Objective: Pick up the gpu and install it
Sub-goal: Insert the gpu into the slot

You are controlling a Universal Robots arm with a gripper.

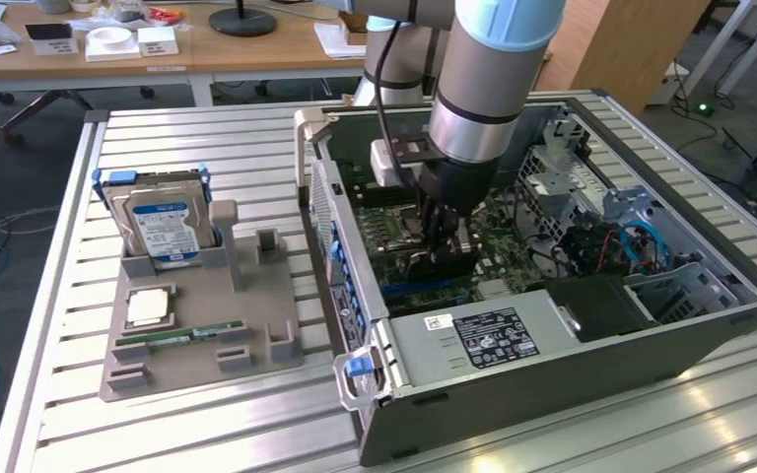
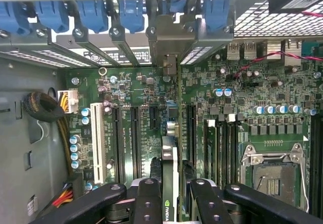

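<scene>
End effector (image 2: 174, 196) with gpu (image 2: 169, 163); slatted table (image 1: 194, 434), desks (image 1: 260, 49)

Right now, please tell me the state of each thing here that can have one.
Thin dark gpu card: clamped edge-on between the jaws, over the motherboard.
Black gripper: shut on the gpu card, inside the case.
Grey computer case: side open.
Silver hard drive: upright in its grey holder.
Green RAM stick: on its long edge in the grey holder.
</scene>
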